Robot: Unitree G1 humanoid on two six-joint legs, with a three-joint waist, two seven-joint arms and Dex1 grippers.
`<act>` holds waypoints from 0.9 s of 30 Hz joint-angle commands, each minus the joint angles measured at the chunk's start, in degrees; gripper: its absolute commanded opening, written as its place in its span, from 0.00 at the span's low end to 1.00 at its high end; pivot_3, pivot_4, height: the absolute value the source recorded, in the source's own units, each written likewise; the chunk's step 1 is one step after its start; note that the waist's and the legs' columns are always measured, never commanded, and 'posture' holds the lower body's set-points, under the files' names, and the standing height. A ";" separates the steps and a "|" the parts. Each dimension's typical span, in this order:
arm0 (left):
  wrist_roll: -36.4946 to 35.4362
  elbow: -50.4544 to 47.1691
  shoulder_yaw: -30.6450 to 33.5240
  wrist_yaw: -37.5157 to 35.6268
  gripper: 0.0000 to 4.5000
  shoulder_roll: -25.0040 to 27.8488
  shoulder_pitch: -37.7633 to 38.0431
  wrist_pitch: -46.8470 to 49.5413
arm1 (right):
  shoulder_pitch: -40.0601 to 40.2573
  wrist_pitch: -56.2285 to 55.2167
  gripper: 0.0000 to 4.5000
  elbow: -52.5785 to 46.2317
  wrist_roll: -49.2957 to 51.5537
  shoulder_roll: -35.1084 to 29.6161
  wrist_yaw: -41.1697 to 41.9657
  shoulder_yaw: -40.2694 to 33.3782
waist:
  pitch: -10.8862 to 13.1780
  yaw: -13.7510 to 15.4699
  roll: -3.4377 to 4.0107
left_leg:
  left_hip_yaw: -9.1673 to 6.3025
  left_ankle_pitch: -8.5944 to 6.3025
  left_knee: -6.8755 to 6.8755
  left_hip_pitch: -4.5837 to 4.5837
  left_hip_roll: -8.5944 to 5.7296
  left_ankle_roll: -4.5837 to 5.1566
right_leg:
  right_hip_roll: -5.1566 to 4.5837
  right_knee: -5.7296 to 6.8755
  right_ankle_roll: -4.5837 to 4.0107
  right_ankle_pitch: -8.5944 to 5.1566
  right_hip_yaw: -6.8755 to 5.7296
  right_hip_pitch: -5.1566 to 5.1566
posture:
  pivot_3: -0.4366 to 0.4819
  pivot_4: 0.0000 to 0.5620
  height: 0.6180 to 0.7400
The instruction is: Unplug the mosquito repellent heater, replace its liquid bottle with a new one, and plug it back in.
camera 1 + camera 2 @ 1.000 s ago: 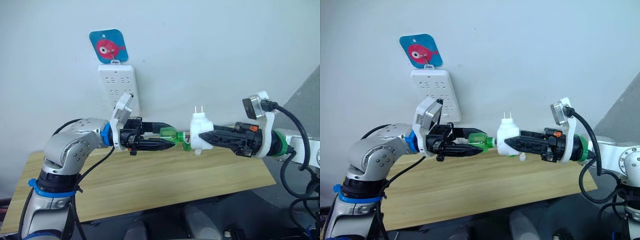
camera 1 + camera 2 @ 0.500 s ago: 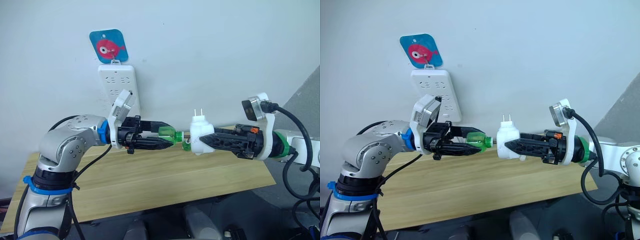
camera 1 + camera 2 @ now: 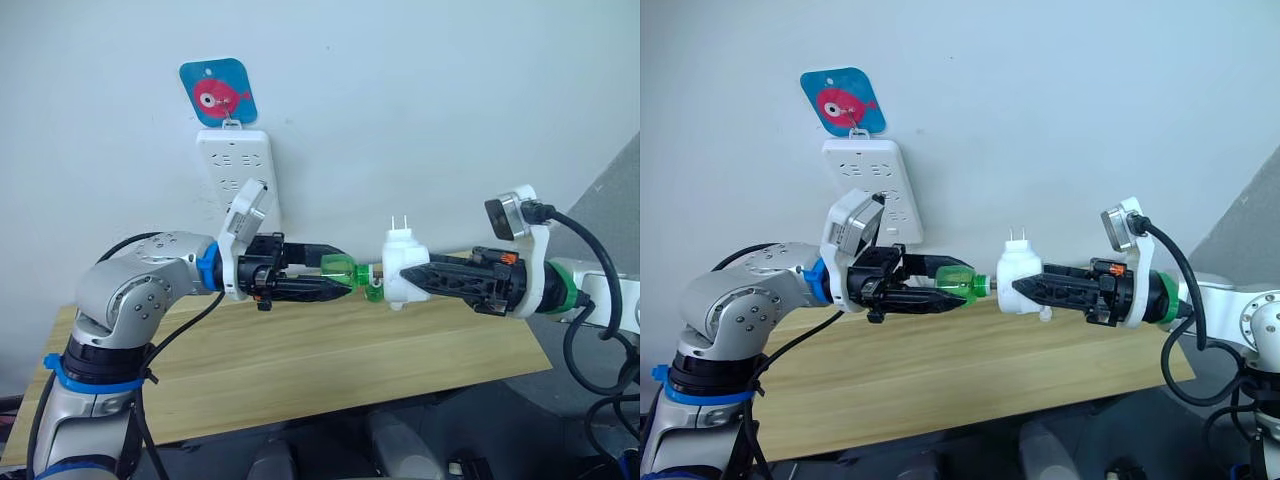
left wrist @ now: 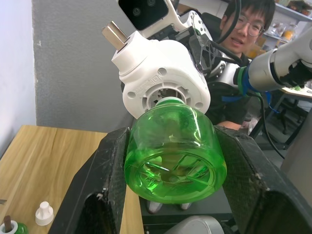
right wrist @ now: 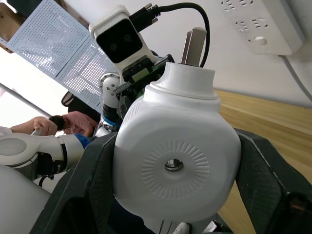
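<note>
Pale wall behind and a light wooden table [image 3: 300, 370] below frame the two arms, which meet in the air above the tabletop. Held between them, the mosquito repellent heater [image 3: 402, 270] sits upright with its two metal prongs pointing up, pinched at its sides by the black fingers of the right gripper [image 3: 418, 279]; from the right wrist its rounded white face with the round vent hole [image 5: 173, 165] looks back at the camera. Pointing neck-first at the heater's left side, just short of it, is the green bottle [image 3: 345, 274], lying horizontally and clamped between the fingers of the left gripper [image 3: 340, 277]. From the left wrist the bottle's translucent base [image 4: 171, 161] shows, with the heater's ringed socket just beyond it. On the wall behind the left arm hangs a white power strip [image 3: 237, 172], below a blue tag with a red fish [image 3: 217, 92]. A small white cap [image 4: 44, 213] lies on the table, and a person [image 4: 243, 29] sits beyond the arms.
</note>
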 commanded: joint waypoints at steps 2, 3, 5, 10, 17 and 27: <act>-1.22 -1.16 0.47 -0.13 0.51 -0.90 -0.93 -0.64 | -0.69 -0.89 0.68 -1.01 0.05 -0.27 0.06 -0.79 | 0.00 0.00 0.00 | 0.00 0.00 0.00 0.00 0.00 0.00 | 0.00 0.00 0.00 0.00 0.00 0.00 | 0.25 0.16 1.00; -0.70 -1.04 0.21 -0.26 0.51 -0.98 -0.81 -0.99 | -0.67 -0.90 0.68 -1.08 0.08 -0.27 0.02 -0.78 | 0.00 0.00 0.00 | 0.00 0.00 0.00 0.00 0.00 0.00 | 0.00 0.00 0.00 0.00 0.00 0.00 | 0.25 0.16 1.00; 0.28 -0.74 -0.34 -0.53 0.51 -1.25 -0.77 -1.68 | -0.72 -0.98 0.68 -1.34 0.54 -0.15 -0.14 -0.67 | 0.00 0.00 0.00 | 0.00 0.00 0.00 0.00 0.00 0.00 | 0.00 0.00 0.00 0.00 0.00 0.00 | 0.25 0.16 1.00; 2.06 0.01 -1.35 -2.32 0.51 -1.47 -0.88 -3.38 | -0.65 -0.57 0.68 -1.95 1.17 -0.44 0.01 -0.43 | 0.00 0.00 0.00 | 0.00 0.00 0.00 0.00 0.00 0.00 | 0.00 0.00 0.00 0.00 0.00 0.00 | 0.25 0.16 1.00; 1.96 -0.78 -0.76 -4.13 0.51 -0.68 -0.39 -3.66 | -0.09 -0.82 0.68 -0.19 0.39 -0.64 -0.39 -1.29 | 0.00 0.00 0.00 | 0.01 0.00 0.00 0.00 0.00 0.00 | 0.00 -0.01 0.01 0.00 0.01 0.00 | 0.25 0.16 1.00; 5.61 1.27 -1.94 -1.99 0.51 -2.51 -1.23 -6.43 | -0.69 -0.46 0.68 -1.64 2.67 -1.01 -0.31 -0.61 | 0.00 0.00 0.00 | 0.01 0.00 -0.01 0.00 0.00 0.00 | 0.01 -0.01 0.01 -0.01 0.01 0.00 | 0.25 0.16 1.00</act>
